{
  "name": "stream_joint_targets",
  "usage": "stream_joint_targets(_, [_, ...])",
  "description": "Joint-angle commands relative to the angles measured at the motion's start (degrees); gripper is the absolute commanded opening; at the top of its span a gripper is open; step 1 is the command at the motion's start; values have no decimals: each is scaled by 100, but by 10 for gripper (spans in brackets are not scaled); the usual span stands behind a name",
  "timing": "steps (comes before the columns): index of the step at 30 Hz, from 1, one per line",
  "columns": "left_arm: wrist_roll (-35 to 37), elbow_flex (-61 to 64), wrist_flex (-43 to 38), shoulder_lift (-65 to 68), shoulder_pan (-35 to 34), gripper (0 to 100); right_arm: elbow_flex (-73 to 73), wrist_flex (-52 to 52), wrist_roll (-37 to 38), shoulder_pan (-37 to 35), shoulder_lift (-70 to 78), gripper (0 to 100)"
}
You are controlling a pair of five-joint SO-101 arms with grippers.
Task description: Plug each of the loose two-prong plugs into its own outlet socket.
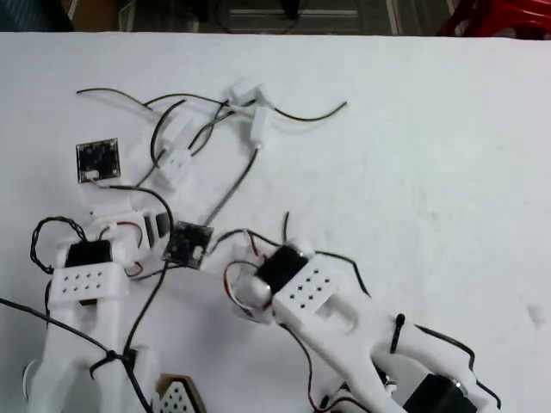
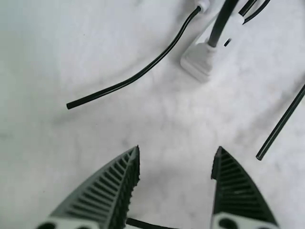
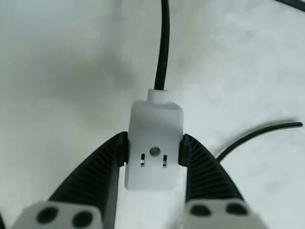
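The left fingers are held wide apart above the counter, with nothing gripped; a white connector is seen lying on the counter beyond them. The right fingers are closed on the sides of a second connector, whose black lead is stretched away across the counter.

The white worktop takes nearly the whole high view. Its surface is matt and a little mottled, and the shadows on it are soft and grey, so the light looks even. Behind its far edge there is a narrow dark strip of the room: something red at one corner, a dark blue shape at the other, and a grey frame between them
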Motion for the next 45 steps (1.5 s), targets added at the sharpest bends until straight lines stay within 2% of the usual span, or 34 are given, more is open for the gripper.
stream_joint_targets(1, [9,-35,-105,-189,-66,249,642,-1103,62,66,-22,39])
stream_joint_targets(3, [9,-35,-105,-189,-66,249,800,-1332,62,207,-22,61])
stream_joint_targets(8, [9,-35,-105,-189,-48,249,835,-1385,62,1033,-22,214])
stream_joint_targets(11, [9,-35,-105,-189,-40,249,826,-1385,114,1420,-31,265])
stream_joint_targets(18, [9,-26,-105,-189,-31,249,809,-1516,747,1815,-84,265])
stream_joint_targets(25, [9,0,-237,-171,-31,249,536,-2035,1275,2818,-40,265])
stream_joint_targets(30, [9,0,-255,-163,-31,249,-44,-2035,1354,3213,-31,265])
stream_joint_targets(35, [9,0,-255,-163,-31,249,-334,-1727,1354,3143,-31,265])
stream_joint_targets(37, [9,0,-255,-163,-31,249,-396,-1235,1433,2853,-31,265])
stream_joint_targets(41, [9,0,-255,-163,-31,249,-396,-338,2303,2088,-31,265])
stream_joint_targets(45, [9,0,-255,-163,-31,249,-387,-224,2321,1789,-4,265])
